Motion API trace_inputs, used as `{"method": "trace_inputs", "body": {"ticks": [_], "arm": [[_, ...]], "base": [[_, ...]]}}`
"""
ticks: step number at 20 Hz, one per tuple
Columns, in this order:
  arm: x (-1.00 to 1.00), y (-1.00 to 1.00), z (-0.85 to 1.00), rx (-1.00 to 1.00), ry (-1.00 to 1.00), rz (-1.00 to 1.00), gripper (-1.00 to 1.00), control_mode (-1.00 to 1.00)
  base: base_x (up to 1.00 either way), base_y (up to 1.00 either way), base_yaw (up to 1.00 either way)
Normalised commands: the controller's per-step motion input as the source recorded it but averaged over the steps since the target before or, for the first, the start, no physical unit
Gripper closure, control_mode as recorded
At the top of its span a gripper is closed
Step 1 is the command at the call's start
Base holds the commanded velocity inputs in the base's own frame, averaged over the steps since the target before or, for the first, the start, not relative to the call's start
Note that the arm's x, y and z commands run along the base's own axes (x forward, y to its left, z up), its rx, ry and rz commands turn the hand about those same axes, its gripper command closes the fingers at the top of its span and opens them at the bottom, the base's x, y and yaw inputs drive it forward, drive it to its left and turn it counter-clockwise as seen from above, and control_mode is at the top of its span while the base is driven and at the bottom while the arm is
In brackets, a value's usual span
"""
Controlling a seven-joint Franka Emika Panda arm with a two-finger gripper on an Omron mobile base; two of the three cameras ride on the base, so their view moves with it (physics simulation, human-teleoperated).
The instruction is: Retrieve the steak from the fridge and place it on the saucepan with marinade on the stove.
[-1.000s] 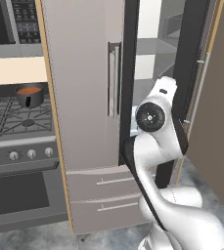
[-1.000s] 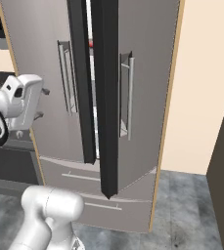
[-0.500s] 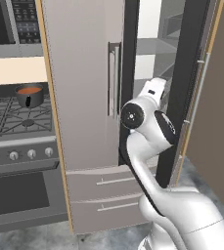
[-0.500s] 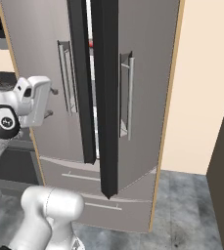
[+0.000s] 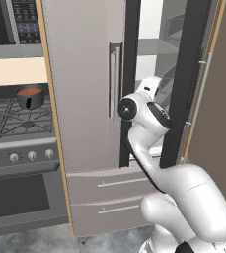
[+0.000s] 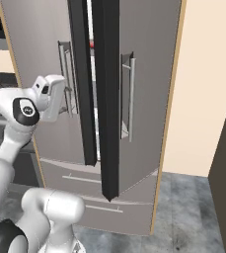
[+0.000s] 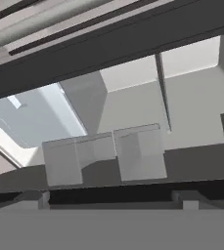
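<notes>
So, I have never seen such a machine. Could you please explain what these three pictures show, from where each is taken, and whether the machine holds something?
The machine is a white robot arm on a base that can drive, in a computer-drawn kitchen. Two pictures come from cameras on the base, one behind the arm on its left and one on its right. The third comes from a camera on the hand and looks along the gripper.

The arm stands before the grey fridge, whose right door is swung open. The hand points into the opening, and the hand view looks at grey inner shelves. The gripper is open and holds nothing.

To the left is the stove, with the saucepan of orange-red liquid on its grates. I cannot make out the steak for certain.
</notes>
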Motion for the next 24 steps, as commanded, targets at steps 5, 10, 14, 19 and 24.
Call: {"method": "trace_inputs", "body": {"ticks": [5,10,14,19,24], "arm": [[0.77,-0.07,-0.03,0.0,0.0,0.0,-1.0,-1.0],[0.76,-0.09,0.0,0.0,0.01,0.0,-1.0,-1.0],[0.68,-0.14,0.0,0.0,0.03,-0.02,-1.0,-1.0],[0.51,-0.16,0.0,-0.01,0.0,-0.06,-1.0,-1.0],[0.55,-0.12,0.0,-0.01,0.0,-0.05,-1.0,-1.0]], "base": [[0.0,0.0,0.0],[0.0,0.0,0.0],[0.0,0.0,0.0],[0.0,0.0,0.0],[0.0,0.0,0.0]]}}
